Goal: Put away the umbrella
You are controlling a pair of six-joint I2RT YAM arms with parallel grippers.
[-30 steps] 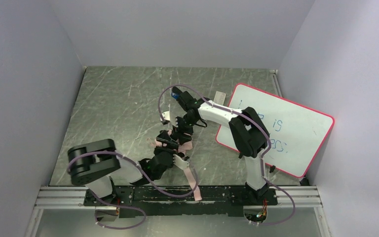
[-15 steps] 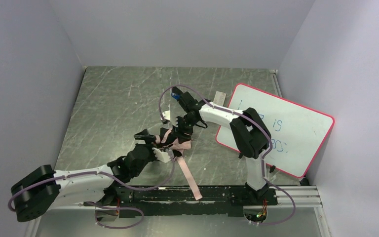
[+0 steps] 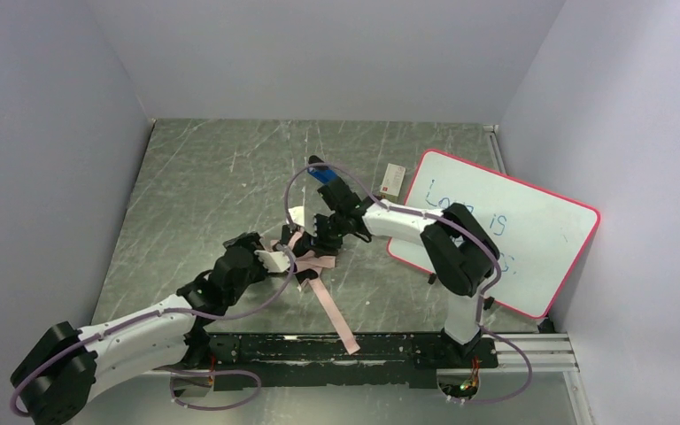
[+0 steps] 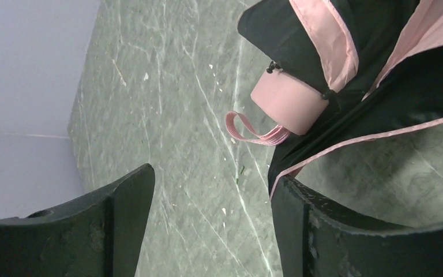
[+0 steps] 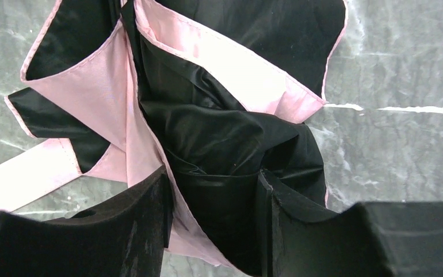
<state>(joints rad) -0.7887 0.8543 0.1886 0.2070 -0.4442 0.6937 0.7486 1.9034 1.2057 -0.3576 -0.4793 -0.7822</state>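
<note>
- The umbrella (image 3: 308, 258) lies collapsed but loose near the middle of the table (image 3: 204, 177), pale pink panels and black lining tangled together.
- Left pincer (image 4: 213, 179): at 9 o'clock of the umbrella, fingers spread, only bare table between them. The hem of the fabric lies against its right-hand finger (image 4: 323, 231).
- In the left wrist view we see the pink handle (image 4: 291, 101) poking out of the folds, with its strap loop (image 4: 248, 130) resting on the table.
- Right pincer (image 5: 213, 176): at 12 o'clock of the umbrella, pinching a wad of black fabric that fills the gap between its fingers.
- A long pink band (image 3: 336, 319) runs from the umbrella toward 5 o'clock and reaches the rail (image 3: 390, 347).
- A whiteboard (image 3: 531, 239) with a red frame lies at 3 o'clock, well apart.
- A small white card (image 3: 395, 180) lies at 1 o'clock, just beside the whiteboard's corner.
- From above, the right wrist and its purple cable (image 3: 290, 190) hide part of the fabric.
</note>
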